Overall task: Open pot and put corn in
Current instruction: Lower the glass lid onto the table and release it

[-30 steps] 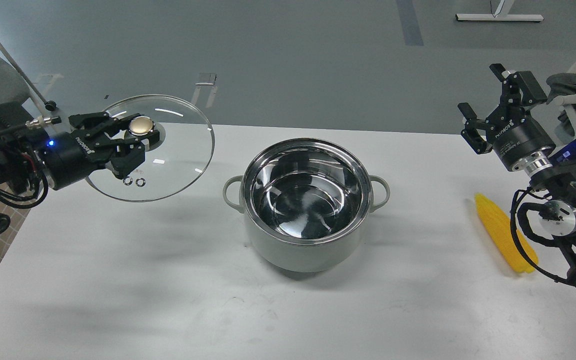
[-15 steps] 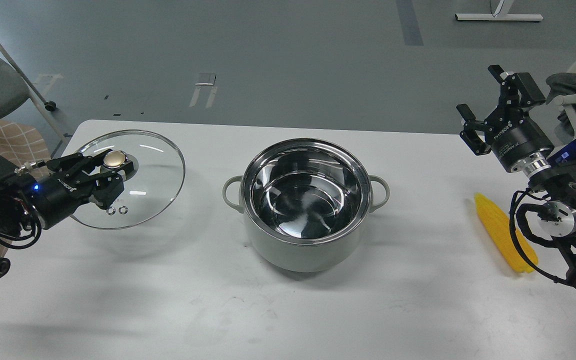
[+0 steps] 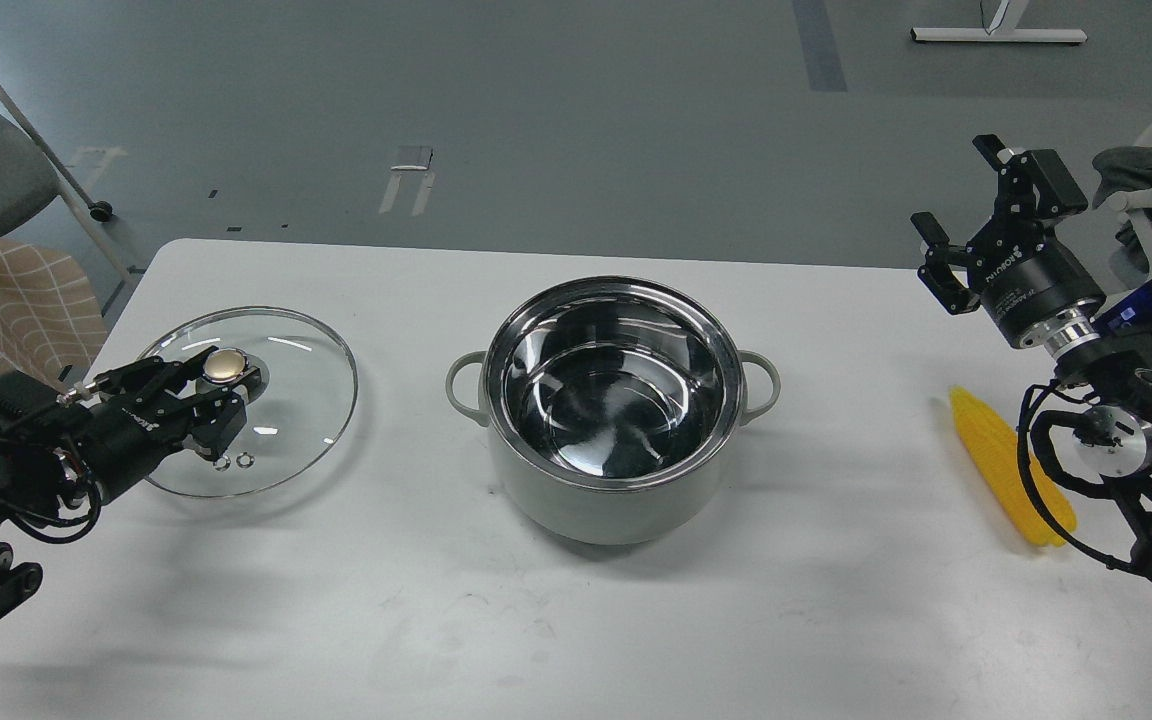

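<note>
1. The round pale grey-green pot with shiny steel interior (image 3: 613,415) stands uncovered at the middle of the white bench (image 3: 576,620), about midway between its left and right edges. Its two loop handles point toward those edges.
2. The round glass lid with a gold knob (image 3: 281,385) is held just above the bench near the left edge, well apart from the pot, with bare bench between them.
3. The left gripper (image 3: 219,390) is clamped on the lid's knob.
4. The bright yellow corn cob (image 3: 1006,465) lies close to the right edge, its tapered end pointing to the far edge, partly hidden by the right arm's cable.
5. The right gripper (image 3: 966,205) hangs above the far right corner, fingers spread apart and holding nothing.
6. A wide bare strip runs along the near edge.
7. White lettering marks both gripper bodies, too small to read.
</note>
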`<action>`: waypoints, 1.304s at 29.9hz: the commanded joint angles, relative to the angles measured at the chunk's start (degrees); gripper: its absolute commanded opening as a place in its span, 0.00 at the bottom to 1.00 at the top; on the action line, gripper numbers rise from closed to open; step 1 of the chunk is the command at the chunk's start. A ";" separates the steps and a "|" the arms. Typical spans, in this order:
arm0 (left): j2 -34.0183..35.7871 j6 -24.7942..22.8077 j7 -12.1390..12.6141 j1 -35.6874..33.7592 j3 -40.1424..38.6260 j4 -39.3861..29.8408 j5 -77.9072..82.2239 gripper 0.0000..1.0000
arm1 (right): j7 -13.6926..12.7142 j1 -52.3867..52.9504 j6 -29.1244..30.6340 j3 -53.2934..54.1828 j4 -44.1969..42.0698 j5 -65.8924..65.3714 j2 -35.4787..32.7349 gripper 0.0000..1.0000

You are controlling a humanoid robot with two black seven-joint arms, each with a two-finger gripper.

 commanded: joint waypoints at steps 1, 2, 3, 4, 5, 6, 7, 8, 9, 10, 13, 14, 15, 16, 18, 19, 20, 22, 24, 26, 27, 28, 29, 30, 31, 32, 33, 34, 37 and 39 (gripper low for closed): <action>-1.34 -0.03 -0.01 0.10 0.02 1.22 -0.08 0.44 | 0.00 -0.01 -0.02 0.00 0.00 -0.07 0.01 1.00; -1.42 -0.03 -0.01 0.10 0.11 1.40 -0.17 0.44 | 0.00 -0.01 -0.02 0.00 0.00 -0.07 0.01 1.00; -1.69 -0.03 -0.01 0.10 0.02 1.83 -0.17 0.44 | 0.00 -0.10 0.07 0.00 0.00 -0.07 0.01 1.00; -1.69 -0.03 -0.01 0.10 0.11 2.01 -0.17 0.44 | 0.00 -0.10 -0.02 0.00 0.00 -0.07 0.01 1.00; -1.78 -0.03 -0.01 0.10 0.20 2.36 -0.17 0.44 | 0.00 -0.10 0.07 0.00 0.00 -0.07 0.01 1.00; -1.78 -0.03 -0.01 0.36 0.28 2.71 -0.26 0.44 | 0.00 -0.10 0.07 0.00 0.00 -0.07 0.01 1.00; -1.86 -0.03 -0.01 0.45 0.28 2.80 -0.26 0.44 | 0.00 -0.10 -0.02 0.00 0.00 -0.07 0.01 1.00; -2.04 -0.03 -0.01 0.62 0.28 2.89 -0.26 0.44 | 0.00 -0.10 -0.02 0.00 0.00 -0.07 0.01 1.00; -2.13 -0.03 -0.01 0.62 0.28 2.89 -0.26 0.44 | 0.00 -0.10 -0.02 0.00 0.00 -0.07 0.01 1.00; -2.30 -0.03 -0.01 0.71 0.28 2.89 -0.26 0.44 | 0.00 -0.10 -0.02 0.00 0.00 -0.07 0.01 1.00; -3.00 -0.03 -0.01 0.71 0.28 3.33 -0.26 0.45 | 0.00 -0.36 0.07 0.00 0.00 -0.07 0.10 1.00; -3.36 -0.03 -0.01 0.71 0.28 3.51 -0.26 0.45 | 0.00 -0.45 0.07 0.00 0.00 -0.16 0.10 1.00; -3.45 -0.03 -0.01 0.80 0.28 3.68 -0.26 0.45 | 0.00 -0.45 0.07 0.00 0.00 -0.16 0.10 1.00; -3.71 -0.03 -0.01 0.80 0.28 3.86 -0.26 0.45 | 0.00 -0.45 0.07 0.00 0.00 -0.16 0.10 1.00; -4.15 -0.03 -0.01 0.89 0.28 4.12 -0.35 0.45 | 0.00 -0.53 -0.02 0.00 0.00 -0.16 0.01 1.00; -4.24 -0.03 -0.01 0.89 0.28 4.38 -0.35 0.46 | 0.00 -0.45 0.07 0.00 0.00 -0.16 -0.07 1.00; -4.41 -0.03 -0.01 0.89 0.28 4.47 -0.35 0.46 | 0.00 -0.45 0.07 0.00 0.00 -0.16 -0.07 1.00; -4.76 -0.03 -0.01 0.89 0.28 4.56 -0.70 0.46 | 0.00 -0.45 0.07 0.00 0.00 -0.16 -0.16 1.00; -5.03 -0.03 -0.01 0.89 0.37 5.09 -0.87 0.47 | 0.00 -0.45 0.07 0.00 0.09 -0.16 -0.07 1.00; -5.03 -0.03 -0.01 1.24 0.29 5.35 -0.96 0.51 | 0.00 -0.54 -0.02 0.00 0.09 -0.16 -0.07 1.00; -5.03 -0.03 -0.01 1.24 0.28 5.27 -0.96 0.52 | 0.00 -0.54 -0.02 0.00 0.09 -0.16 -0.07 1.00; -5.03 -0.03 -0.01 1.24 0.28 5.27 -0.96 0.54 | 0.00 -0.54 -0.02 0.00 0.09 -0.16 -0.07 1.00; -5.03 -0.03 -0.01 1.24 0.28 5.27 -0.96 0.58 | 0.00 -0.54 0.07 0.00 0.09 -0.16 -0.16 1.00; -5.03 -0.03 -0.01 1.24 0.28 5.27 -1.05 0.60 | 0.00 -0.54 0.07 0.00 0.09 -0.16 -0.16 1.00; -5.03 -0.03 -0.01 1.24 0.28 5.27 -1.05 0.70 | 0.00 -0.62 -0.02 0.00 0.09 -0.16 -0.16 1.00; -5.03 -0.03 -0.01 1.24 0.28 5.27 -1.14 0.75 | 0.00 -0.62 0.07 0.00 0.09 -0.16 -0.07 1.00; -5.03 -0.03 -0.01 1.24 0.28 5.27 -1.31 0.81 | 0.00 -0.62 0.07 0.00 0.09 -0.16 -0.07 1.00; -5.03 -0.03 -0.01 1.24 0.28 5.27 -1.58 0.83 | 0.00 -0.62 0.07 0.00 0.09 -0.16 -0.07 1.00; -4.94 -0.03 -0.01 1.15 0.28 5.27 -2.02 0.92 | 0.00 -0.54 0.07 0.00 0.09 -0.16 -0.16 1.00; -4.94 -0.03 -0.01 0.89 0.20 5.09 -2.19 0.95 | 0.00 -0.54 0.07 0.00 0.18 -0.16 -0.34 1.00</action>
